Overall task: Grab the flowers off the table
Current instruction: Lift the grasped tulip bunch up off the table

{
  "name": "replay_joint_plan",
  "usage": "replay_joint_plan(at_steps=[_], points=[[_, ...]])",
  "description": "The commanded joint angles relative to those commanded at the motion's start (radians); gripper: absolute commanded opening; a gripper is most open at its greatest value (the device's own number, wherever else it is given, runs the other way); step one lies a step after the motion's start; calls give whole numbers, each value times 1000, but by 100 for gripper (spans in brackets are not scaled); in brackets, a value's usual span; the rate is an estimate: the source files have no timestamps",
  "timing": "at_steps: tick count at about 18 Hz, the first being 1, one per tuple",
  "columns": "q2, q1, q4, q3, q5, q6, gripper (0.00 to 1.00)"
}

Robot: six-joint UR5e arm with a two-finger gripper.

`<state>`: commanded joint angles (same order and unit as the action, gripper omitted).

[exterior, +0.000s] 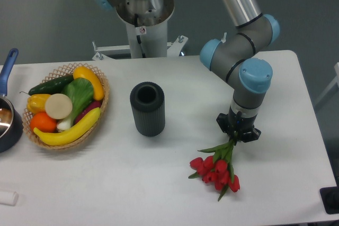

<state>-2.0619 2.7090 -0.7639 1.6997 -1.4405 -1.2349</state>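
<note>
The flowers point(216, 172), a bunch of red tulip buds with green stems and leaves, are at the front right of the white table point(106, 183). The buds point toward the front edge and the stems run up and back into my gripper point(236, 137). The gripper points straight down over the stem ends and looks shut on them. Its black body hides most of the fingers. I cannot tell whether the buds rest on the table or hang just above it.
A dark grey ribbed vase point(148, 108) stands upright left of the gripper. A wicker basket point(104, 110) of fruit and vegetables sits at the left. A blue pan point(7, 125) is at the left edge. The arm's base column point(144, 30) stands behind the table.
</note>
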Motion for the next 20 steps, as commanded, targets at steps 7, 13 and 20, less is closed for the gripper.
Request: replay_joint_plan(at_steps=[7,13,20], points=[[134,49,0,-15,224,40,18],[218,61,5,-46,432,167,18],[266,87,5,-46,529,212,18]])
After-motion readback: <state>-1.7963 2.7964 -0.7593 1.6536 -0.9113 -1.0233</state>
